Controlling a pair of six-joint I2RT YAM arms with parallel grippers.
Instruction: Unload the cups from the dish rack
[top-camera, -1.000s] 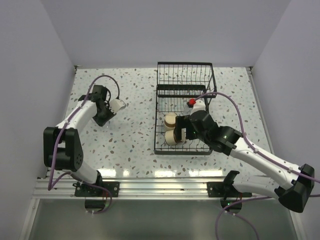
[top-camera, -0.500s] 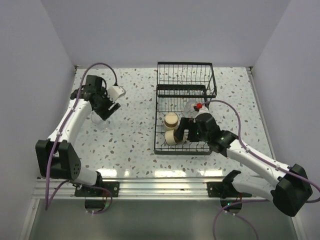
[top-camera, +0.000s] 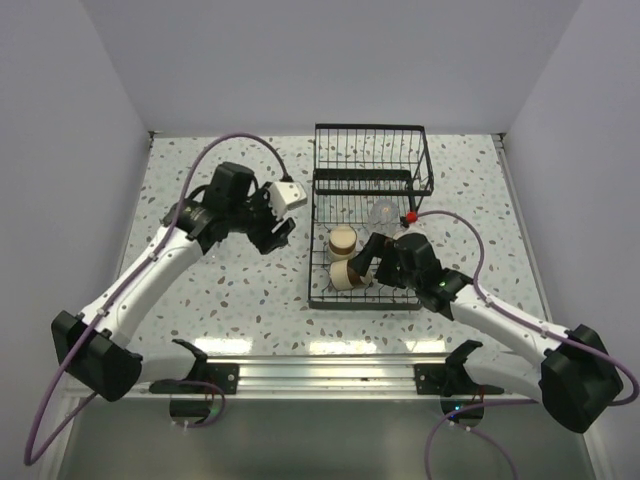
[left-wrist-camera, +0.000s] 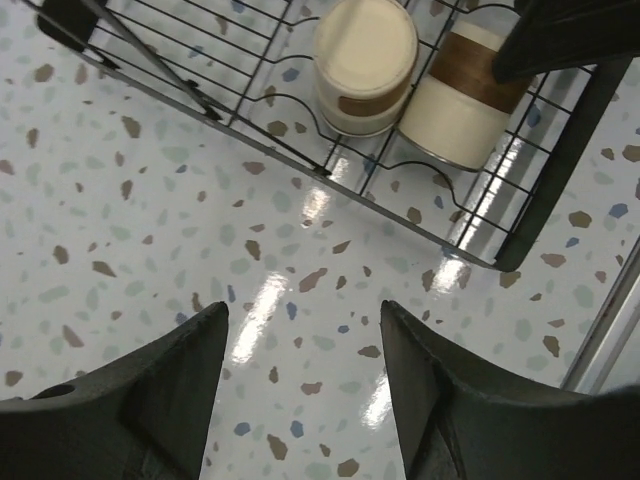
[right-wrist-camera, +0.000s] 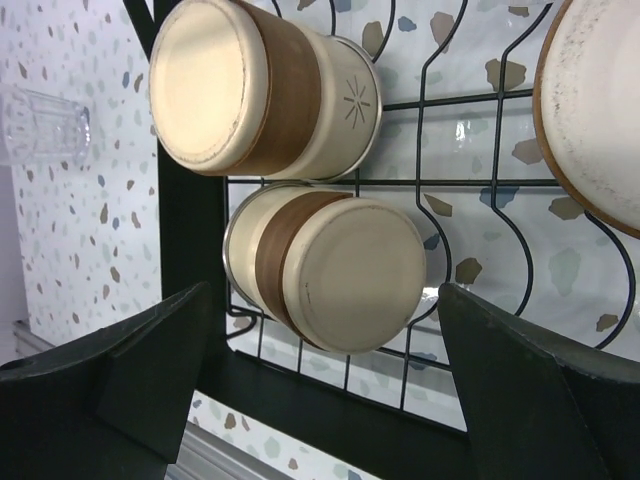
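Cups first. Two brown ones sit, one upside down and one on its side, in the near-left corner of the dish rack (top-camera: 365, 304), pale bases toward my right wrist cam. The upper cup (right-wrist-camera: 260, 90) and lower cup (right-wrist-camera: 330, 265) are close together. A third pale base (right-wrist-camera: 600, 110) shows at the frame edge. It's probably another brown cup, but it's cropped, so I can't confirm. One clear cup (top-camera: 382, 212) sits further back in the rack. A second clear cup (right-wrist-camera: 45, 125) stands on the table (left-wrist-camera: 150, 200) outside the rack's left side.

My right gripper (right-wrist-camera: 325, 300) has its jaws wide apart and empty, lined up either side of the lower cup with no contact. My left gripper (left-wrist-camera: 305, 380) also has its jaws apart and empty, over bare table just beside the rack's left rail.

Step in hand: right-arm pick of the lower cup. Most of the unload remains.

Next move: advance until the pads flank the brown band, close, then lift clear of the prongs without knocking the upper cup. Left should hold off, since both arms crowd that corner.
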